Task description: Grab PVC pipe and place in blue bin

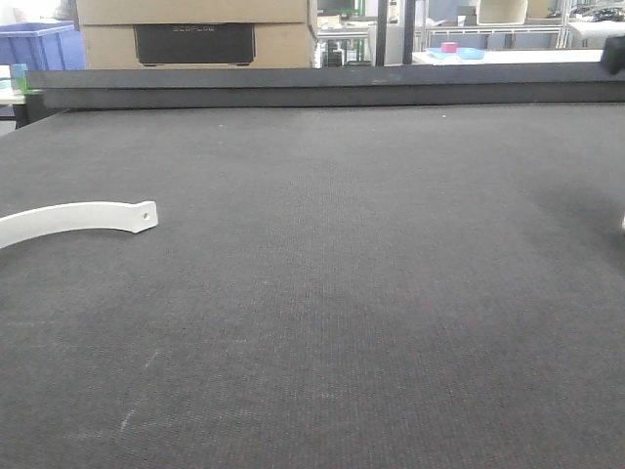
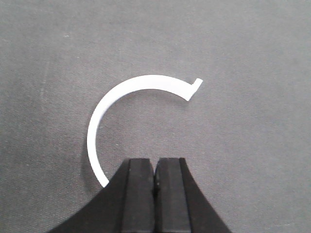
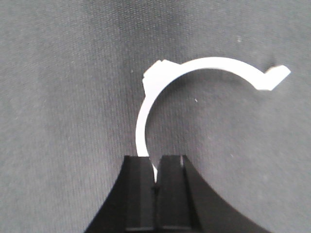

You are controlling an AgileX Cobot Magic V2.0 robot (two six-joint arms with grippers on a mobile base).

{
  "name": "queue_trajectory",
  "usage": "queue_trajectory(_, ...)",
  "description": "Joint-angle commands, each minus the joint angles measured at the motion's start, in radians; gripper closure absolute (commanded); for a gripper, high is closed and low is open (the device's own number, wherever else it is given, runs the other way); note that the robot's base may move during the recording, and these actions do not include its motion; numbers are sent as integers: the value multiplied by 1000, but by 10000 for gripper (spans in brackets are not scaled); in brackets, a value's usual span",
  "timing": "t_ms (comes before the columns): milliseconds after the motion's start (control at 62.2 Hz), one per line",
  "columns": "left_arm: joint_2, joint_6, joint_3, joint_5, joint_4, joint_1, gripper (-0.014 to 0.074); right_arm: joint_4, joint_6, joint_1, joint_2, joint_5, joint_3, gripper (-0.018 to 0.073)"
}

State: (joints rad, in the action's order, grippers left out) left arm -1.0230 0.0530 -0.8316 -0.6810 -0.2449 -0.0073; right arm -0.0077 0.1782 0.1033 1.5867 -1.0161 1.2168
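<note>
Left wrist-mounted view gives us the key relation: the white C-shaped PVC pipe strip (image 2: pixel 146 82) lies on the dark grey felt-like tabletop (image 2: pixel 243 145) directly ahead of the left gripper (image 2: pixel 154 165). Its open mouth faces the picture's right. Its lower tip disappears just beside the outer edge of one black finger. That gripper's two fingers are pressed together with nothing between them.

The right gripper (image 3: pixel 156 162) also has its fingers together. A second white PVC arc with a notched tab (image 3: pixel 214 63) curves away ahead of it. A thin white sliver shows in the seam between the fingers. We cannot tell whether it is pinched there or merely lying beneath.

Each arm looks about equally near its own piece. Both pieces are thin, smooth, rigid bands standing on edge, and the near wall of each runs roughly along the gripper's forward line. The blue plastic bin (image 1: pixel 34 47) stands well apart, beyond the table's far left corner.
</note>
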Motion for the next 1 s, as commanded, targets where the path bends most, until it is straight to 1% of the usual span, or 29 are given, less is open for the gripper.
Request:
queue_trajectory(0,-1,-2,2,-4,-24,2,708,-14,6,1,46,-16,26,711)
queue_trajectory(48,-1,-2,2,-14,-24,2,708,-10,6,1,70,-19,29,694)
queue_trajectory(97,-1,-2,2,-22,-24,2,708,-9,6,1,86,-19,29,652)
queue_trajectory(177,-1,-2,2,-36,-24,2,708,-9,6,1,115,-19,29,546)
queue_trajectory(290,-1,-2,2,-40,-24,2,708,-9,6,1,148,-13,29,362)
queue_trajectory(354,-1,-2,2,-43,-24,2,708,-9,6,1,163,-3,29,305)
queue_trajectory(386,-1,-2,2,-44,-24,2,708,-9,6,1,168,-1,29,292)
queue_trajectory(627,-1,-2,2,-74,-24,2,708,-5,6,1,204,75,31,294)
queue_trajectory(853,-1,-2,2,-96,-24,2,708,-4,6,1,240,79,31,295)
queue_trajectory(917,-1,-2,2,-100,-24,2,708,8,6,1,240,79,31,340)
queue_trajectory(981,-1,-2,2,-102,-24,2,708,8,6,1,240,79,31,436)
